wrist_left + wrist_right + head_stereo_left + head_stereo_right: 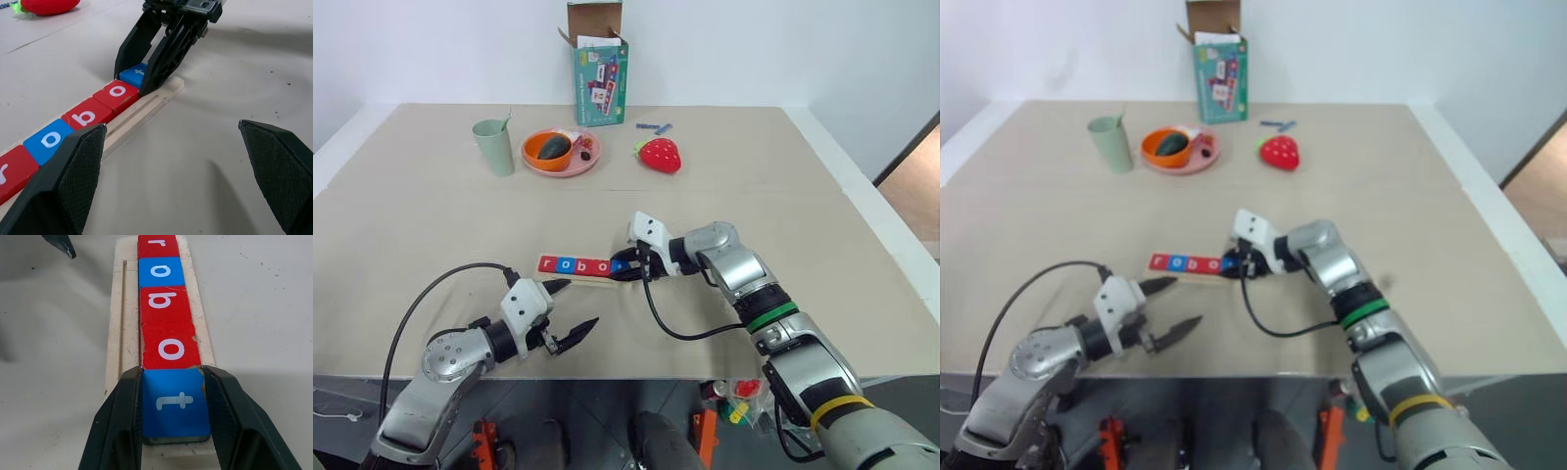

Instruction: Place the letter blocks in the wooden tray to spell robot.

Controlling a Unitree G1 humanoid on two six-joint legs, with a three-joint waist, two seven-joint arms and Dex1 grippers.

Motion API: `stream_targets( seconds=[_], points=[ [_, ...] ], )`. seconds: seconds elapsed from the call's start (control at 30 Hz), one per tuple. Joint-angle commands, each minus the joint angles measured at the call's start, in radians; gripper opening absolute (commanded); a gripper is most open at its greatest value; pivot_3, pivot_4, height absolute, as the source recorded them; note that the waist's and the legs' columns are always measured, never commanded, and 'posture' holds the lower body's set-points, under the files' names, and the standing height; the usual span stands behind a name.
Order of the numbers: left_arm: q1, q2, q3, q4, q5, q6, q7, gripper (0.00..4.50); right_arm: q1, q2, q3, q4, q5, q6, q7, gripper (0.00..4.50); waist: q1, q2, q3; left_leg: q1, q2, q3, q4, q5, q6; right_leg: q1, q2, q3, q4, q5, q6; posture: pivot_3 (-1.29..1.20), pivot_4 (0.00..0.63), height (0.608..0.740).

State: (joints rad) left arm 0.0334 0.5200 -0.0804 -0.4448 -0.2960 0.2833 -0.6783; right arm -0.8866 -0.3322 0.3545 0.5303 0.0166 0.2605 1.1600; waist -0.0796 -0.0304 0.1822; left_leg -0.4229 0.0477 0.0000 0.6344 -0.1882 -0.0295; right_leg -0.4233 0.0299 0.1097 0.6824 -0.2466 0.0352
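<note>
Beige desk (822, 196), broad and bare along its right edge and near corners. Pale wooden tray (117, 333) lying mid-desk toward the near edge, holding five letter blocks (164, 303) in a touching row: r, o, b, o, t. Right gripper (173, 404) clamped on the blue t block (173, 401) at the tray's end. Left gripper (570, 309) spread wide, empty, just short of the tray. Tray's far rim mostly hidden behind the blocks.
</note>
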Motion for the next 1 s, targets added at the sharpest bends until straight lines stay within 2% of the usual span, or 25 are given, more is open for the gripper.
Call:
stream_targets(
  seconds=[0.03, 0.2, 0.23, 0.33, 0.4, 0.47, 0.57, 0.7, 0.8, 1.0],
  points=[
    [0.001, -0.043, 0.039, -0.062, -0.080, 0.036, 0.031, 4.50, -0.030, 0.012, -0.001, 0.027, -0.010, -0.006, 0.004, 1.21, -0.001, 0.000, 0.000, 0.000, 0.000, 0.000, 0.000, 0.000, 0.000, 0.000, 0.000, 0.000, 0.000, 0.000, 0.000, 0.00, 0.150, 0.740],
    [0.000, -0.082, 0.066, -0.085, -0.143, 0.078, 0.058, 4.50, -0.043, 0.017, -0.011, 0.057, -0.008, 0.004, 0.010, 1.21, -0.001, 0.000, 0.000, 0.001, 0.001, 0.000, 0.000, 0.000, 0.000, 0.000, 0.001, 0.000, 0.000, 0.002, 0.000, 0.00, 0.150, 0.740],
    [-0.001, -0.081, 0.067, -0.085, -0.143, 0.080, 0.061, 4.50, -0.046, 0.018, -0.012, 0.062, -0.007, 0.007, 0.012, 2.23, -0.001, 0.000, 0.000, 0.001, 0.001, 0.000, 0.000, 0.000, 0.000, 0.000, 0.001, 0.000, 0.000, 0.002, -0.001, 0.00, 0.150, 0.740],
    [-0.003, -0.078, 0.068, -0.081, -0.140, 0.077, 0.063, 4.50, -0.051, 0.025, -0.019, 0.066, -0.004, 0.003, 0.007, 3.18, -0.001, 0.000, 0.000, 0.001, 0.001, 0.000, 0.000, 0.000, 0.001, 0.000, 0.002, 0.000, 0.000, 0.002, -0.001, 0.00, 0.150, 0.740],
    [-0.003, -0.074, 0.068, -0.074, -0.130, 0.069, 0.064, 4.50, -0.053, 0.030, -0.026, 0.056, 0.003, 0.009, 0.005, 4.00, -0.001, 0.000, 0.000, 0.001, 0.000, 0.000, 0.000, 0.000, 0.000, 0.000, 0.001, 0.000, 0.000, 0.002, -0.001, 0.00, 0.150, 0.740],
    [0.000, -0.068, 0.068, -0.067, -0.117, 0.059, 0.063, 4.50, -0.052, 0.031, -0.040, 0.037, 0.014, 0.022, -0.001, 4.47, -0.001, 0.000, 0.000, 0.000, 0.000, 0.000, 0.000, 0.000, 0.000, 0.000, 0.001, 0.001, 0.000, 0.002, 0.000, 0.00, 0.150, 0.740],
    [0.011, -0.060, 0.090, -0.054, -0.101, 0.040, 0.068, 4.50, -0.048, 0.023, -0.113, -0.039, 0.081, 0.092, -0.026, 4.47, 0.000, 0.000, 0.000, 0.000, 0.000, 0.000, 0.000, 0.000, 0.000, 0.000, 0.001, 0.001, 0.000, 0.001, 0.000, 0.00, 0.150, 0.740],
    [0.012, -0.047, 0.196, -0.023, -0.128, 0.037, 0.081, 4.50, 0.013, -0.038, -0.239, -0.188, 0.168, 0.214, -0.079, 4.47, 0.002, 0.000, 0.000, -0.002, 0.000, -0.001, 0.000, 0.000, 0.000, -0.001, 0.001, 0.000, 0.000, 0.000, 0.000, 0.00, 0.150, 0.740],
    [0.014, -0.005, 0.276, 0.020, -0.120, 0.020, 0.068, 4.50, 0.146, -0.138, -0.322, -0.300, 0.200, 0.213, -0.092, 4.47, 0.013, -0.001, -0.001, -0.002, -0.001, -0.003, -0.001, 0.000, 0.000, 0.000, 0.000, -0.002, 0.000, -0.002, 0.001, 0.00, 0.150, 0.740],
    [0.015, 0.069, 0.318, 0.081, -0.086, -0.003, 0.040, 4.50, 0.337, -0.273, -0.412, -0.449, 0.225, 0.202, -0.134, 4.47, 0.007, 0.000, 0.000, -0.002, -0.002, 0.001, -0.001, -0.001, -0.001, -0.001, -0.003, 0.001, -0.001, -0.004, 0.001, 0.00, 0.150, 0.740]
  ],
)
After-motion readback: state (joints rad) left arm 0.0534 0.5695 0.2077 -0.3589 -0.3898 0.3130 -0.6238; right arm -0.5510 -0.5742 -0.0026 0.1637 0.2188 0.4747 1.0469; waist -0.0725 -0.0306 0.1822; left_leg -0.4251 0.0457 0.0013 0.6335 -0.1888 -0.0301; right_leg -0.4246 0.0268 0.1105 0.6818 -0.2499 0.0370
